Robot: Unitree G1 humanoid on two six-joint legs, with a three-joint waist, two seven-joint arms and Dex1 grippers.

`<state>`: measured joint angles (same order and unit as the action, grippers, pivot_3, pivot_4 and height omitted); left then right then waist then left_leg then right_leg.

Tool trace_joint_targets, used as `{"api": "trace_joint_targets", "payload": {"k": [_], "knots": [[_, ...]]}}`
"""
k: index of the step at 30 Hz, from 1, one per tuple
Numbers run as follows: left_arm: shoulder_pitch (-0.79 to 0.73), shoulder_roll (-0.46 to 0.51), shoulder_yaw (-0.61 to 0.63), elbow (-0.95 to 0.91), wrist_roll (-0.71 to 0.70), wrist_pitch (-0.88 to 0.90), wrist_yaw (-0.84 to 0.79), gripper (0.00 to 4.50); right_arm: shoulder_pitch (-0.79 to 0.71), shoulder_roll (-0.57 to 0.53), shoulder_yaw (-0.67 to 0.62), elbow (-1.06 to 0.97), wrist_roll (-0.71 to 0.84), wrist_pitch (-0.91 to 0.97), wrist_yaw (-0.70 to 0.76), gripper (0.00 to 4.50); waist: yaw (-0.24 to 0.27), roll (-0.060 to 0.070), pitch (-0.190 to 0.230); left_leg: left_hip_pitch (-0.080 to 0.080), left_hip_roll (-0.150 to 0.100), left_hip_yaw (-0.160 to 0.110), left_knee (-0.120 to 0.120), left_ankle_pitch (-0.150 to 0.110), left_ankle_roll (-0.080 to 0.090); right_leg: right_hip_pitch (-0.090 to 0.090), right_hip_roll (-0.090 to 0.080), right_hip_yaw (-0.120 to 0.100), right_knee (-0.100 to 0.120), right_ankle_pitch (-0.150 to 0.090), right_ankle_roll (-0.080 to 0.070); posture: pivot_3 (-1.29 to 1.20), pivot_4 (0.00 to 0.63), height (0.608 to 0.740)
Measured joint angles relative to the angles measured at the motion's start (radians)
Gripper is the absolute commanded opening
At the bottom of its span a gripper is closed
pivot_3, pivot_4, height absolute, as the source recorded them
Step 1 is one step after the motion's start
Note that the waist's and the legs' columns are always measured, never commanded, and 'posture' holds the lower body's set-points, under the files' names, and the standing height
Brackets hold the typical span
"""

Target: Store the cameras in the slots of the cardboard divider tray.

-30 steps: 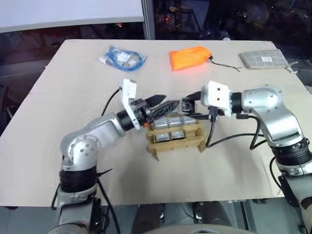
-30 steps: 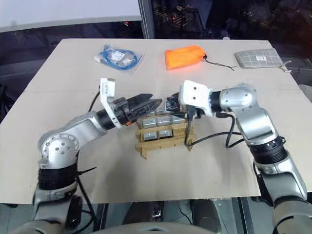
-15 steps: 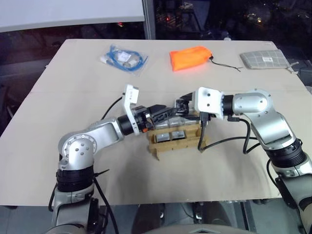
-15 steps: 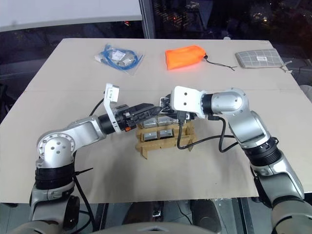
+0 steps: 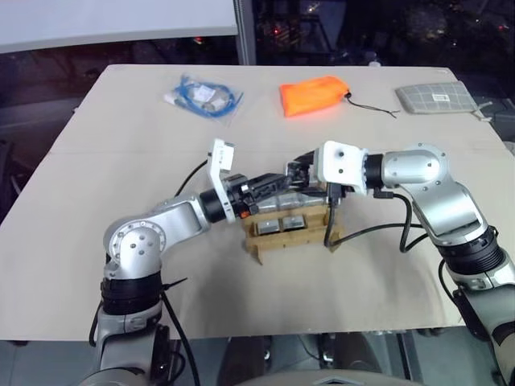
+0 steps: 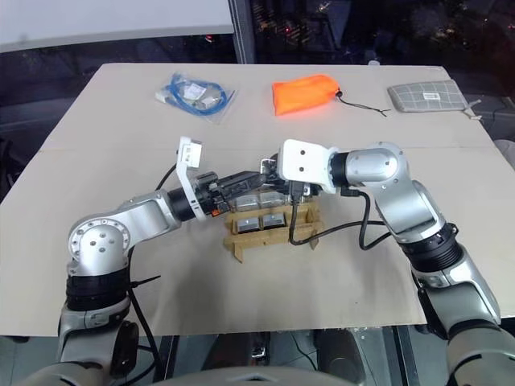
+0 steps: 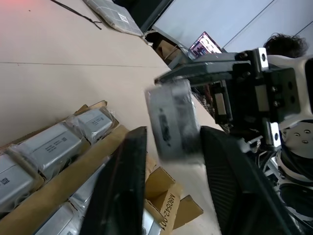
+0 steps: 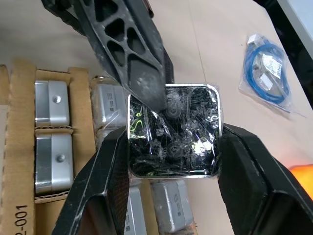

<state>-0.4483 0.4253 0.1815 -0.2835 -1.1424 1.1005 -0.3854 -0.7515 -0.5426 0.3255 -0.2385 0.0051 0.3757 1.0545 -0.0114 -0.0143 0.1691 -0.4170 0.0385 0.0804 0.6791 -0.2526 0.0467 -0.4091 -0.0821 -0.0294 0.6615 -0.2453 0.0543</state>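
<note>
**Right wrist view: one camera pinched in the right hand above the tray**

You have the cardboard divider tray (image 5: 291, 223) mid-surface, several slots filled. Above it the right fingers (image 8: 244, 181) clamp a wrapped camera (image 8: 172, 129); the left fingers (image 7: 230, 181) are closing on its sides. Judge it rigid, dense and film-slick: grip the flat metal flanks, never the lens face.

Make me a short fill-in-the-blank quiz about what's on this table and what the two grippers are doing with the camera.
1. The camera held above the cardboard divider tray sits between the fingers of the ____ gripper.
2. The left gripper reaches toward that camera from the ____ side of the tray.
3. The pouch at the far edge of the table is ____ in colour.
4. The cable inside the clear bag is ____.

Missing words: right; left; orange; blue
</note>
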Motion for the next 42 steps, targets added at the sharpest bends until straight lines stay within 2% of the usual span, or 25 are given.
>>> {"api": "trace_joint_targets", "payload": {"k": [1, 14, 15, 17, 18, 19, 21, 25, 27, 35, 38, 42], "knots": [[0.0, -0.004, 0.002, 0.007, -0.002, 0.0, 0.003, 0.73, 0.0, -0.003, 0.004, -0.005, -0.005, 0.0, -0.006, 1.96, 0.0, 0.0, 0.0, 0.0, 0.0, 0.0, 0.0, 0.0, 0.0, 0.0, 0.0, 0.0, 0.0, 0.0, 0.0, 0.0, 0.15, 0.74], [0.0, -0.008, 0.004, 0.016, -0.005, 0.0, 0.001, 0.73, 0.0, -0.005, 0.01, -0.012, -0.008, 0.009, -0.013, 1.96, 0.0, -0.001, 0.0, 0.0, 0.0, 0.0, 0.0, 0.0, 0.0, 0.0, 0.0, 0.0, 0.0, 0.0, 0.0, 0.0, 0.15, 0.74], [0.0, -0.008, 0.004, 0.016, -0.005, 0.0, 0.0, 0.73, 0.0, -0.007, 0.01, -0.014, -0.008, 0.013, -0.012, 3.0, 0.0, -0.001, 0.0, 0.0, 0.0, 0.0, 0.0, 0.0, 0.0, 0.0, 0.0, 0.0, 0.0, 0.0, 0.0, 0.0, 0.15, 0.74], [0.0, -0.005, 0.003, 0.021, 0.004, 0.0, 0.001, 0.73, 0.0, -0.011, 0.01, -0.036, 0.015, 0.026, 0.01, 3.74, 0.0, -0.001, 0.001, 0.0, 0.0, 0.0, 0.0, 0.0, 0.0, 0.0, 0.0, 0.0, 0.0, 0.0, 0.0, 0.0, 0.15, 0.74], [0.0, -0.006, 0.003, 0.021, 0.004, 0.0, 0.001, 0.73, 0.0, -0.011, 0.01, -0.046, 0.025, 0.032, 0.014, 4.39, 0.0, -0.001, 0.001, 0.0, 0.0, 0.0, 0.0, 0.0, 0.0, 0.0, 0.0, 0.0, 0.0, 0.0, 0.0, 0.0, 0.15, 0.74], [0.0, -0.006, 0.003, 0.021, 0.004, -0.001, 0.001, 0.73, 0.0, -0.011, 0.01, -0.049, 0.029, 0.037, 0.013, 4.46, 0.0, -0.001, 0.001, 0.0, 0.0, 0.0, 0.0, 0.0, 0.0, 0.0, 0.0, 0.0, 0.0, 0.0, 0.0, 0.0, 0.15, 0.74], [0.0, -0.008, 0.003, 0.021, 0.006, -0.003, -0.004, 0.73, 0.0, -0.03, 0.009, -0.059, 0.048, 0.074, 0.022, 4.46, 0.001, -0.001, 0.001, 0.0, 0.0, 0.0, 0.0, 0.0, 0.0, 0.0, 0.0, 0.0, 0.0, 0.0, 0.0, 0.0, 0.15, 0.74], [-0.001, 0.008, -0.018, 0.017, 0.042, -0.045, -0.072, 0.73, 0.02, -0.176, -0.028, -0.1, 0.1, 0.156, 0.095, 4.46, 0.01, -0.003, 0.002, -0.001, -0.001, -0.002, 0.0, 0.0, 0.0, 0.0, -0.001, -0.002, -0.002, 0.0, 0.0, 0.0, 0.15, 0.74], [-0.002, 0.051, -0.04, -0.004, 0.075, -0.072, -0.127, 0.73, 0.044, -0.229, -0.064, -0.116, 0.14, 0.217, 0.118, 4.46, 0.009, -0.004, 0.003, -0.002, 0.0, -0.002, -0.001, 0.0, 0.0, 0.0, -0.001, -0.002, -0.002, 0.0, 0.0, 0.0, 0.15, 0.74], [-0.163, 0.288, -0.318, -0.008, 0.415, -0.285, -0.473, 0.73, 0.117, -0.454, -0.239, -0.31, 0.382, 0.526, 0.186, 4.46, 0.012, -0.005, 0.004, -0.002, 0.0, -0.002, -0.002, -0.001, 0.001, 0.0, 0.0, -0.002, -0.005, 0.0, 0.0, 0.0, 0.15, 0.74], [-0.203, 0.315, -0.41, 0.013, 0.531, -0.378, -0.581, 0.73, 0.157, -0.477, -0.279, -0.352, 0.452, 0.608, 0.17, 4.46, 0.014, -0.005, 0.004, -0.002, 0.0, -0.001, -0.004, -0.001, 0.001, 0.0, -0.001, -0.002, -0.006, 0.0, 0.0, 0.0, 0.15, 0.74], [-0.233, 0.287, -0.479, 0.022, 0.584, -0.412, -0.657, 0.73, 0.192, -0.501, -0.321, -0.391, 0.516, 0.685, 0.131, 4.46, 0.019, -0.006, 0.004, -0.005, 0.0, -0.002, -0.004, -0.001, 0.001, -0.003, 0.0, -0.002, -0.005, 0.0, 0.0, 0.0, 0.15, 0.74]]}}
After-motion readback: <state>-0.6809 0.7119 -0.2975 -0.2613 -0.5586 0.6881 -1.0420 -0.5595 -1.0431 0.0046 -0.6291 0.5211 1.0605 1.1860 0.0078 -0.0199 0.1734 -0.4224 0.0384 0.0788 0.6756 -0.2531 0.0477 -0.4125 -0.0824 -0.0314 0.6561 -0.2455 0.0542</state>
